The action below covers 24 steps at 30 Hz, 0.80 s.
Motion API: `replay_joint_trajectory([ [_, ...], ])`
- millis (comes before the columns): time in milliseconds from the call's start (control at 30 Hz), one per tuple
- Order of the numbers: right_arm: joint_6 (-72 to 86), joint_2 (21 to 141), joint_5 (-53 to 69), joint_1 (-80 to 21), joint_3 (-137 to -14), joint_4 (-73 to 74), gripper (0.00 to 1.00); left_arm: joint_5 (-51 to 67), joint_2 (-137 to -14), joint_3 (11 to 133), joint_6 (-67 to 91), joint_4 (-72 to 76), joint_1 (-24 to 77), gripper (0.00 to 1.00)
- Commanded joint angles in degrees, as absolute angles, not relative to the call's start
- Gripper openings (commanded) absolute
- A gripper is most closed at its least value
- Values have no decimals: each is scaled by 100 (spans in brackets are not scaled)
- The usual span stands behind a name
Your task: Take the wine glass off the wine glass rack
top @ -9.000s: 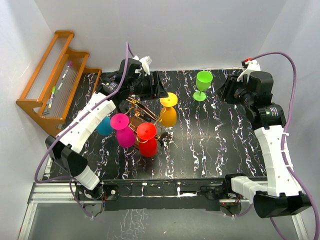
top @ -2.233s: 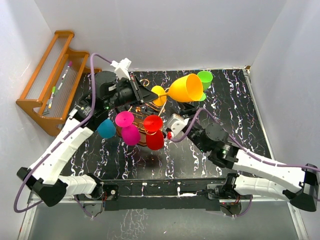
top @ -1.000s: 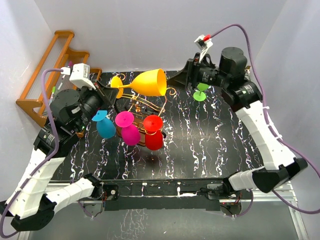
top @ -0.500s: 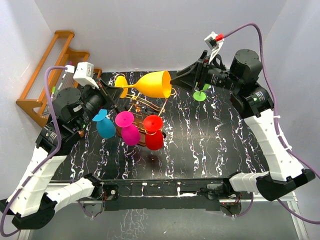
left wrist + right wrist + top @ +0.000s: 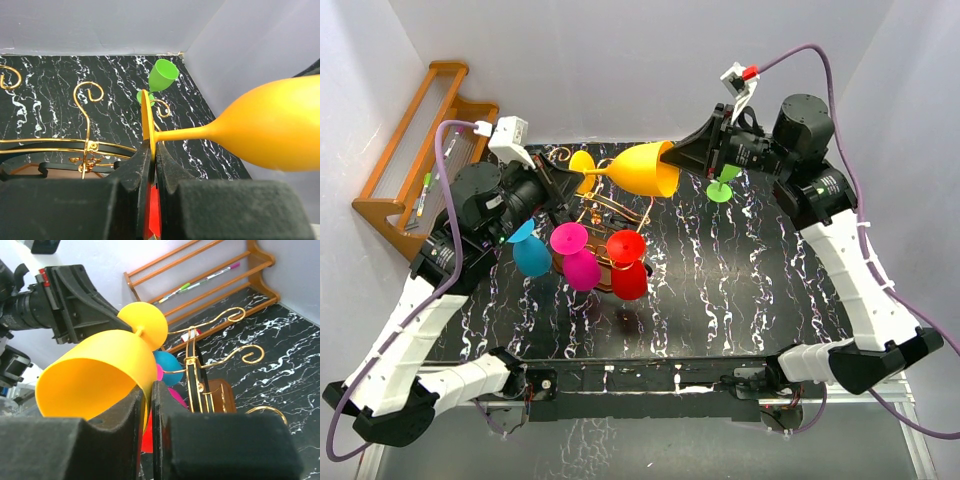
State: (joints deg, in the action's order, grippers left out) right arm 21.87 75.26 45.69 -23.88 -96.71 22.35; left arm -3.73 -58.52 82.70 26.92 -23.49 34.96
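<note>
Yellow wine glass held sideways between two grippers.
At centre frame, the wine glass rack is seen with a red glass, pink glass and teal glass hung on it. Just above in the frame, the yellow glass's foot is pinched by the left gripper and its rim by the right gripper.

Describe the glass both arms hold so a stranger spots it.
Above the golden wire rack on the black marbled table, a yellow plastic wine glass is held sideways. The left gripper pinches its foot, the right gripper its rim; no other glass is yellow.
</note>
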Motion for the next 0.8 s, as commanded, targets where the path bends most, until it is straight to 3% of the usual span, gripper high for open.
replay_joint_trajectory([
  [0,2239,7534,4729,-2393,-9739,1935,8,-272,-5812,8314,2777,-2069,3472,0],
  [33,2218,7534,4645,-2396,-9760,1991,8,-295,-5818,8314,2777,-2092,3467,0],
  [67,2189,7532,4540,-2391,-9783,2029,8,-347,-5816,8322,2782,-2114,3472,8],
  [133,2104,7539,4203,-2388,-9846,2147,8,-612,-5795,8331,2801,-2202,3472,36],
  [233,1879,7679,3517,-2390,-10182,2523,8,-1188,-5678,8298,2843,-2436,3472,61],
  [533,1624,8460,1399,-1992,-11268,2987,8,-2264,-4735,7695,2986,-2529,3472,66],
  [767,2198,9926,789,-218,-12321,3800,8,-2361,-4359,7482,3051,-2851,3474,64],
])
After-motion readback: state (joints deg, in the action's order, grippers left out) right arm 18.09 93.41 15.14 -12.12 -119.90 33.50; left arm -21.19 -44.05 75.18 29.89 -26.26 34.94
